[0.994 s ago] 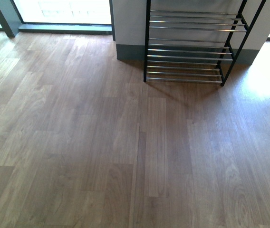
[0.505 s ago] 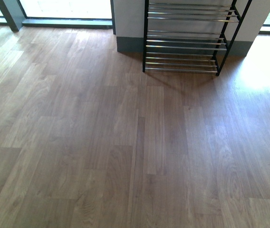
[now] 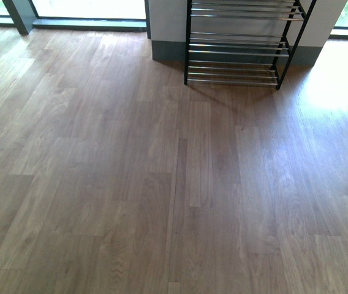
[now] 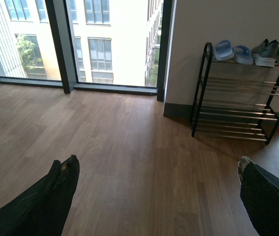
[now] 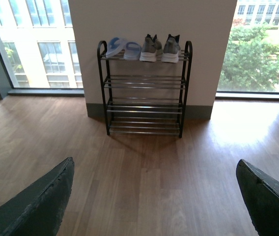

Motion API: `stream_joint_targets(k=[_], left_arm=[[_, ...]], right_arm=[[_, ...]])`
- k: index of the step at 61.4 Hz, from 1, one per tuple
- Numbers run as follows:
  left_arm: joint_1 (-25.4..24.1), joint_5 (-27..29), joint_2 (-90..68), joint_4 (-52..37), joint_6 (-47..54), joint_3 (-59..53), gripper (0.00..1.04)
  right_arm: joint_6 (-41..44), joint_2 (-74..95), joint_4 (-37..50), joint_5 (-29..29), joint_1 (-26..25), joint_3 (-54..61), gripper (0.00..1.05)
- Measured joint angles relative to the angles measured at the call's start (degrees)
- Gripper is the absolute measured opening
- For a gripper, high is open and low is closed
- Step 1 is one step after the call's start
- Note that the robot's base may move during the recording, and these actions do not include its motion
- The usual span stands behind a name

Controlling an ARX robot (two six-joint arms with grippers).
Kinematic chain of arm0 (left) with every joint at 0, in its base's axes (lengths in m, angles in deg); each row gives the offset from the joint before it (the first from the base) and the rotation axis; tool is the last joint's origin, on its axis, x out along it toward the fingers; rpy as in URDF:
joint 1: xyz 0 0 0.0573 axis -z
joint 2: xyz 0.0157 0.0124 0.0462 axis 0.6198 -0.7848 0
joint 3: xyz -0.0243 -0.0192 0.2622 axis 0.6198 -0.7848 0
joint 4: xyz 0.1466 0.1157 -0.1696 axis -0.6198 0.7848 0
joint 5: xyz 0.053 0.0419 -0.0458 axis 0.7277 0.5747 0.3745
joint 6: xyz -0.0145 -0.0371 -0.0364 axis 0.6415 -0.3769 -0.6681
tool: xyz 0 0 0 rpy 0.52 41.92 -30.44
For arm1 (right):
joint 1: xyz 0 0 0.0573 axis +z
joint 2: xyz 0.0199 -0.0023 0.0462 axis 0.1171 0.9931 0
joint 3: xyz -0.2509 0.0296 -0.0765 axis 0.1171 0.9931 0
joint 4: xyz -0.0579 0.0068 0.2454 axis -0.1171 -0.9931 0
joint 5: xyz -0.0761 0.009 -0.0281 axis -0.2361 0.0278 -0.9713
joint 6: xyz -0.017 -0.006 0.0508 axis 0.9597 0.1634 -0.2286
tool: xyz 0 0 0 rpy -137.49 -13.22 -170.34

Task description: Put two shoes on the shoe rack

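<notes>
both grippers point(image 5: 152, 196) point(image 4: 154, 196) wide apart, empty. sneakers point(image 5: 160, 48), sandals point(image 5: 123, 48) on rack point(image 5: 144, 93) top, far ahead of jaws. front view cuts rack top off.

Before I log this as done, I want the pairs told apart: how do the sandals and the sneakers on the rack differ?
The sandals are pale blue, open slides; the sneakers are grey, closed shoes with white soles. The sandals sit low and flat; the sneakers stand taller, with dark collars. The sandals take the window-side end of the shoe rack; the sneakers take the other end. Both pairs rest side by side on the top tier.
</notes>
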Motion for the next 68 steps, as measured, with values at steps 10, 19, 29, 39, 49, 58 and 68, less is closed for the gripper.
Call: stream_joint_targets(k=[10, 19, 29, 39, 49, 58, 68], left_arm=[[0.0, 0.0, 0.0, 0.0, 0.0, 0.0, 0.95], [0.0, 0.0, 0.0, -0.02, 0.0, 0.0, 0.95], [0.0, -0.02, 0.0, -0.02, 0.02, 0.0, 0.95], [0.0, 0.0, 0.0, -0.02, 0.0, 0.0, 0.95], [0.0, 0.0, 0.0, -0.02, 0.0, 0.0, 0.95], [0.0, -0.02, 0.0, -0.02, 0.02, 0.0, 0.95], [0.0, -0.02, 0.0, 0.0, 0.02, 0.0, 0.95]], right_arm=[[0.0, 0.0, 0.0, 0.0, 0.0, 0.0, 0.96], [0.0, 0.0, 0.02, 0.0, 0.0, 0.0, 0.96], [0.0, 0.0, 0.0, 0.0, 0.0, 0.0, 0.96], [-0.02, 0.0, 0.0, -0.02, 0.0, 0.0, 0.96], [0.0, 0.0, 0.0, 0.0, 0.0, 0.0, 0.96], [0.0, 0.0, 0.0, 0.0, 0.0, 0.0, 0.96], [0.0, 0.0, 0.0, 0.0, 0.0, 0.0, 0.96]])
